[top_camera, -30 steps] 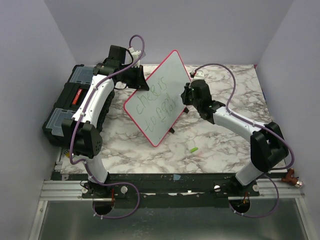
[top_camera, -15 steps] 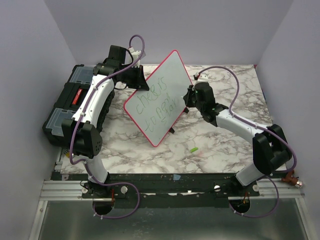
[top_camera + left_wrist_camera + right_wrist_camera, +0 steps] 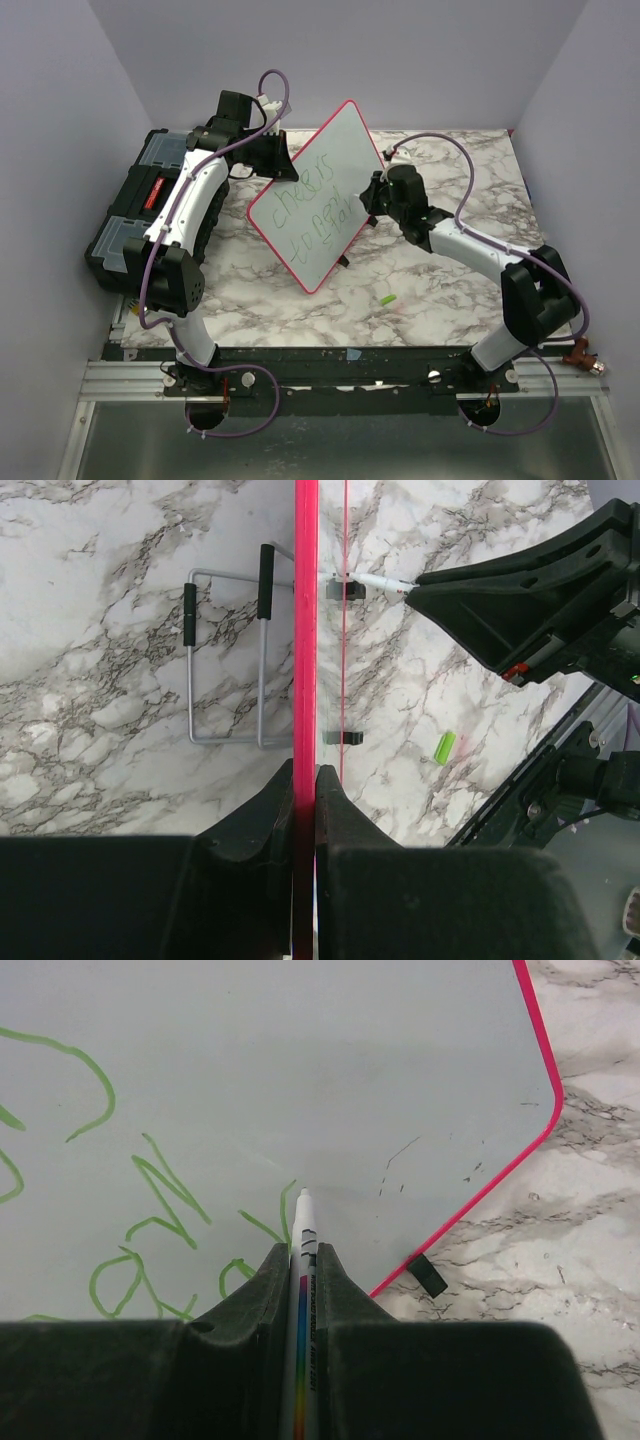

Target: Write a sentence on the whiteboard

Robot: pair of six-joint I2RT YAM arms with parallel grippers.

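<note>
Though obscure overhead, marker (image 3: 301, 1260) at whiteboard (image 3: 300, 1060).

Top view: sentence (image 3: 312, 212) too small to read past "cheers to"; the rest unclear. Behind whiteboard (image 3: 345, 150) rim, one left gripper (image 3: 275, 160) tip hidden. Right wrist: whiteboard cut off top & left, words w/ it; marker (image 3: 303, 1222) barrel mostly buried in right gripper (image 3: 302, 1255). Left wrist: whiteboard edge-on, writing face unseen. Small green bit (image 3: 386, 299) on desk (image 3: 450, 170): can't ID.
</note>
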